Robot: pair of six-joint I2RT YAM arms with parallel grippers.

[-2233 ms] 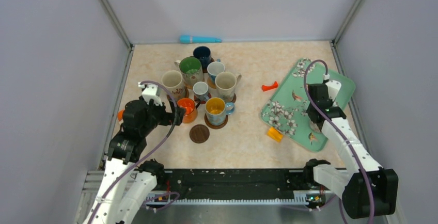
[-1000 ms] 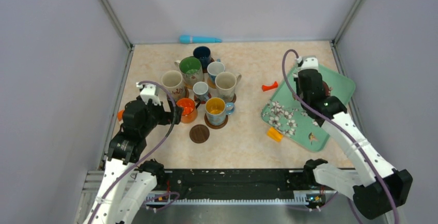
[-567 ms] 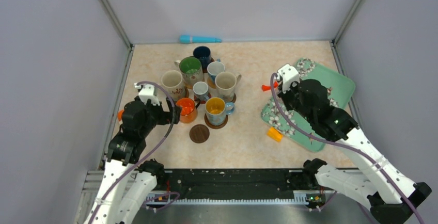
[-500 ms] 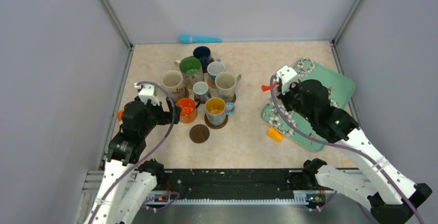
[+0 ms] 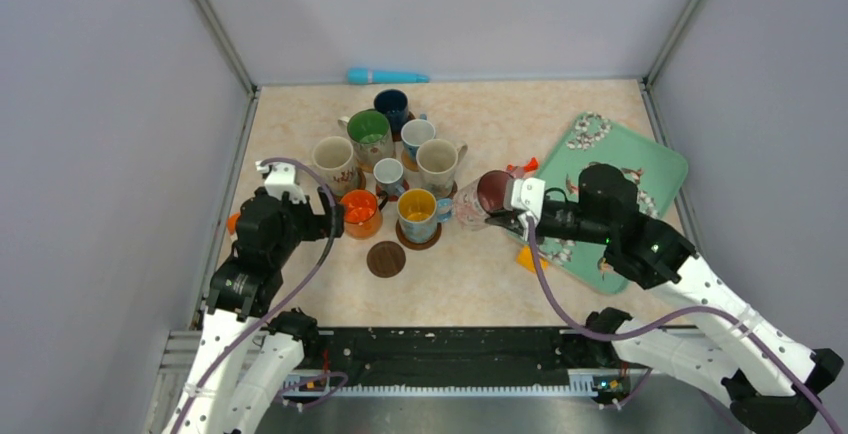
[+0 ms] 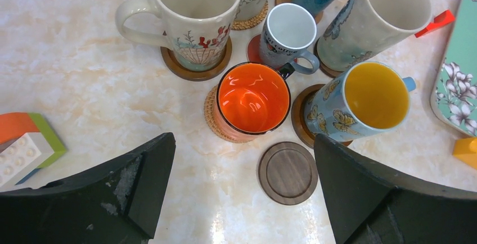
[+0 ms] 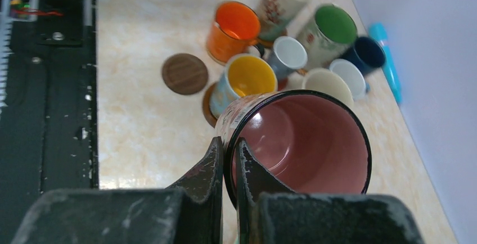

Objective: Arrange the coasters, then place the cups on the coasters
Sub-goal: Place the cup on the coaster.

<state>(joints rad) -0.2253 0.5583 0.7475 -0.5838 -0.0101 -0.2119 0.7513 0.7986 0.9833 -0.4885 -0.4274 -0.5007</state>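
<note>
Right fingers (image 7: 216,162) are clamped on the rim of the pink-lined cup (image 7: 298,143), held above the desk (image 5: 470,274) near its centre. The right arm extends leftward across the tray (image 5: 650,159). The cup's long axis is tilted, with the mouth up and toward the right edge. Left fingers (image 6: 140,179) stand wide apart above the orange cup (image 6: 253,98), which sits on a woven coaster (image 6: 211,114). A dark coaster (image 6: 288,172) lies just beside it.

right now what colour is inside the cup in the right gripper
Pink inside the dark-rimmed ceramic cup; right wrist view shows best.

I'm working in a lab test cell: plain grey panel walls (image 5: 100,104) and aluminium corner posts (image 5: 213,29) box in my tabletop (image 5: 450,274).
</note>
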